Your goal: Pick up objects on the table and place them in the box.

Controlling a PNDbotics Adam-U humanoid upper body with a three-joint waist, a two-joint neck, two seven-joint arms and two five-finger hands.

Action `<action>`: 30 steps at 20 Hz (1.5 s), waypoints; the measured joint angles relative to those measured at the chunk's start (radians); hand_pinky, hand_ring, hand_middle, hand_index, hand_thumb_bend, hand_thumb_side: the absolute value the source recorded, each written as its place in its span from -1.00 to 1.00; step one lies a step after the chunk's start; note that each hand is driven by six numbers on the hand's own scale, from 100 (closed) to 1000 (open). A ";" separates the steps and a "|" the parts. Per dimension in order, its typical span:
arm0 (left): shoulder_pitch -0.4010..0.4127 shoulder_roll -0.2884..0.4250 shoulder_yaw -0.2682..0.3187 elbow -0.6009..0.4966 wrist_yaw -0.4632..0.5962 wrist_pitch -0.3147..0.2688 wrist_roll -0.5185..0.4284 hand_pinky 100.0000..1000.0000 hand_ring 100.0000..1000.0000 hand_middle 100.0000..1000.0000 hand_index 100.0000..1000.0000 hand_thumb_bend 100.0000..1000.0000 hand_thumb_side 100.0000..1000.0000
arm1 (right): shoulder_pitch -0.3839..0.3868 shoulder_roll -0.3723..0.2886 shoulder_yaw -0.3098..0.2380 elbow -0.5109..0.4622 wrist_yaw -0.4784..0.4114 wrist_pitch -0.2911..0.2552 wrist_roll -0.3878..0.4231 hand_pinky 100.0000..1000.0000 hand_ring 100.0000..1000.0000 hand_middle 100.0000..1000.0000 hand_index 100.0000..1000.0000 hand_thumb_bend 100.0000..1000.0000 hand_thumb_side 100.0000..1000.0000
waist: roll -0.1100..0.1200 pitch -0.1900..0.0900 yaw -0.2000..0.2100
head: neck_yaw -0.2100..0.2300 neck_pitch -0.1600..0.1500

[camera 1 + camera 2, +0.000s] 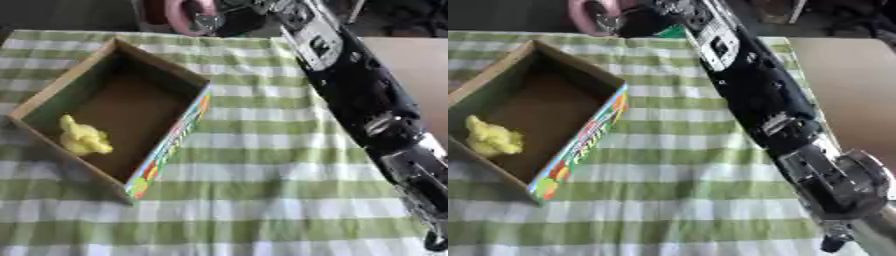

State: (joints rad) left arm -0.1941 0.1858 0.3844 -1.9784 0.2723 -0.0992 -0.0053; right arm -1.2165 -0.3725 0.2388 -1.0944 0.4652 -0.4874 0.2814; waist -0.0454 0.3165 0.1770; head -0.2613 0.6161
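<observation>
Readable text: "FRUIT". Box (pixel 166 145) near-right side wall has colourful print, including this lettering.

Tablecloth (pixel 262 200): green-and-white checked, covers most of frame.
Bare tabletop (pixel 859 85): tan, right edge of frame.

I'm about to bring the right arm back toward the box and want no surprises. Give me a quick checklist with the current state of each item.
1. Box upright, open side up: ok.
2. Room in the box: ok; only a yellow object lies in its near left corner.
3. Right hand holding something: yes; it is at the far table edge with a pink object in its fingers.
4. Path from the hand to the box: ok; only checked tablecloth shows between them.
5. Left hand: cannot tell; it is out of view.
6. Objects left to pick: cannot tell; only the pink one shows outside the box.
</observation>
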 measured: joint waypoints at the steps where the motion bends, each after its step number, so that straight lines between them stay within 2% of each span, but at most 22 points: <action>1: 0.000 0.000 0.000 0.000 0.001 -0.001 0.001 0.02 0.43 0.25 0.37 -1.00 0.94 | -0.004 0.015 0.003 0.003 -0.001 0.001 0.005 0.21 -0.02 -0.38 -0.02 -1.00 -0.34 | 0.000 -0.001 0.004 | -0.003 0.000; 6: -0.006 0.005 -0.007 0.000 0.011 -0.003 0.002 0.02 0.43 0.25 0.37 -1.00 0.93 | -0.008 0.084 0.002 0.041 0.018 0.008 0.023 0.21 -0.02 -0.38 -0.02 -1.00 -0.37 | 0.000 -0.004 0.016 | -0.019 0.007; 16: -0.017 0.008 -0.012 0.000 0.019 -0.010 0.002 0.02 0.43 0.25 0.37 -1.00 0.94 | 0.025 0.193 0.006 0.132 0.150 -0.011 0.018 0.20 0.03 -0.36 0.00 -1.00 -0.45 | -0.007 0.000 0.029 | -0.037 0.007; 19: -0.019 0.008 -0.012 0.000 0.019 -0.010 0.002 0.02 0.43 0.25 0.37 -1.00 0.94 | 0.039 0.210 0.015 0.151 0.194 -0.020 0.019 0.21 0.13 -0.20 0.14 -1.00 -0.50 | -0.008 0.005 0.030 | -0.039 0.007; 22: -0.019 0.008 -0.012 0.000 0.019 -0.010 0.001 0.02 0.43 0.25 0.37 -1.00 0.94 | 0.043 0.217 0.029 0.163 0.234 -0.041 0.037 0.27 0.34 0.13 0.47 -1.00 -0.59 | -0.013 0.005 0.031 | -0.039 0.007; 24: -0.019 0.008 -0.012 0.000 0.019 -0.008 0.000 0.02 0.43 0.25 0.37 -1.00 0.96 | 0.043 0.220 0.037 0.165 0.262 -0.062 0.058 0.31 0.42 0.31 0.58 -1.00 -0.60 | -0.013 0.005 0.031 | -0.039 0.007; 25: -0.020 0.008 -0.012 0.000 0.019 -0.007 -0.001 0.02 0.43 0.25 0.37 -1.00 0.94 | 0.043 0.220 0.039 0.165 0.275 -0.071 0.070 0.33 0.46 0.40 0.65 -1.00 -0.70 | -0.013 0.005 0.031 | -0.039 0.007; 26: -0.020 0.008 -0.012 0.000 0.019 -0.007 -0.001 0.02 0.43 0.25 0.37 -1.00 0.94 | 0.043 0.221 0.039 0.165 0.289 -0.078 0.082 0.36 0.50 0.47 0.71 -1.00 -0.55 | -0.013 0.005 0.031 | -0.039 0.007; 27: -0.020 0.008 -0.012 0.000 0.019 -0.007 -0.001 0.02 0.43 0.25 0.37 -1.00 0.94 | 0.042 0.221 0.039 0.165 0.304 -0.086 0.096 0.37 0.51 0.48 0.72 -1.00 -0.50 | -0.013 0.005 0.031 | -0.039 0.007; 28: -0.020 0.008 -0.012 0.000 0.019 -0.006 -0.002 0.02 0.43 0.25 0.37 -1.00 0.94 | 0.040 0.221 0.039 0.164 0.319 -0.093 0.110 0.43 0.59 0.59 0.80 -1.00 -0.17 | -0.013 0.005 0.031 | -0.039 0.007; 30: -0.020 0.008 -0.012 0.000 0.019 -0.005 -0.002 0.02 0.43 0.25 0.37 -1.00 0.94 | 0.036 0.221 0.039 0.164 0.346 -0.112 0.138 0.50 0.68 0.68 0.88 -1.00 0.16 | -0.013 0.005 0.031 | -0.039 0.007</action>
State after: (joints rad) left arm -0.2142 0.1940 0.3724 -1.9785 0.2917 -0.1044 -0.0070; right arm -1.1807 -0.1516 0.2777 -0.9300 0.8113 -0.5997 0.4194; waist -0.0587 0.3216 0.2080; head -0.3004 0.6236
